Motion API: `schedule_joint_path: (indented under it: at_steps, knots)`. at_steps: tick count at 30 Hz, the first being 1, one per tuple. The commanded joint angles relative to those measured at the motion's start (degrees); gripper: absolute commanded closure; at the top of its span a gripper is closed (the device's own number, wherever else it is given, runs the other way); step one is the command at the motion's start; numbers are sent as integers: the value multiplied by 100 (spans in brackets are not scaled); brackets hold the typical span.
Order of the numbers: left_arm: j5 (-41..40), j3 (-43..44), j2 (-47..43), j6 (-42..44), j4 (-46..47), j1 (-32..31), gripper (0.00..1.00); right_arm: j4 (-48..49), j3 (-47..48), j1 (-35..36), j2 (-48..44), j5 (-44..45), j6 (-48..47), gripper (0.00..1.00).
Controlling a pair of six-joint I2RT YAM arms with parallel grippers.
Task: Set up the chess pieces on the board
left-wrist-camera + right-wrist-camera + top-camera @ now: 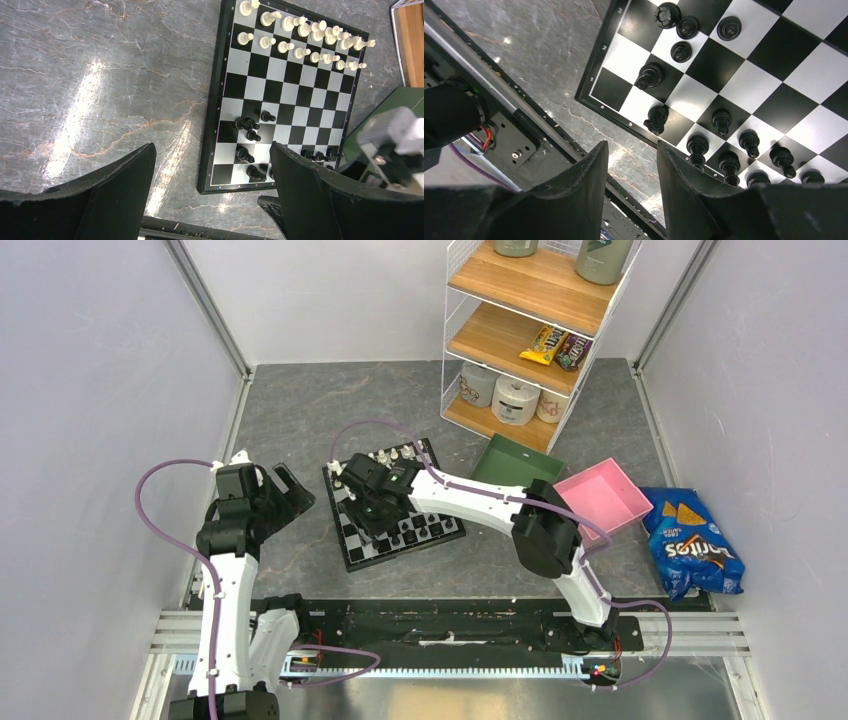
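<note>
The right pincer [631, 147] hangs over the near left part of the board [255, 87], its jaws a narrow gap apart with nothing between them. The left pincer [212, 150] hovers wide and empty over the worktop [100, 75], just left of the board.

The black pieces [656, 119] stand at the board's near end, some in a row along the edge and others loose a few squares in. They look light, hard and glossy, turned shapes on small round feet, so they would likely slip or topple at a nudge. A narrow pinch from above, at the waist under the head, seems safest.

The board is flat, stiff and smooth, and the worktop is grey with a veined stone look. The white pieces [300, 40] fill two rows at the far end.
</note>
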Motion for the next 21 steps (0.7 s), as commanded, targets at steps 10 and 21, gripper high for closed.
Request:
schedule_joint_path:
  at_steps: [10,21]
  knots:
    - [85,-31,-37,-93,201,-5,9,-168,284,24,470,106,51,52]
    - [87,-36,-41,-90,201,-5,9,-163,416,38,585,162,31,68]
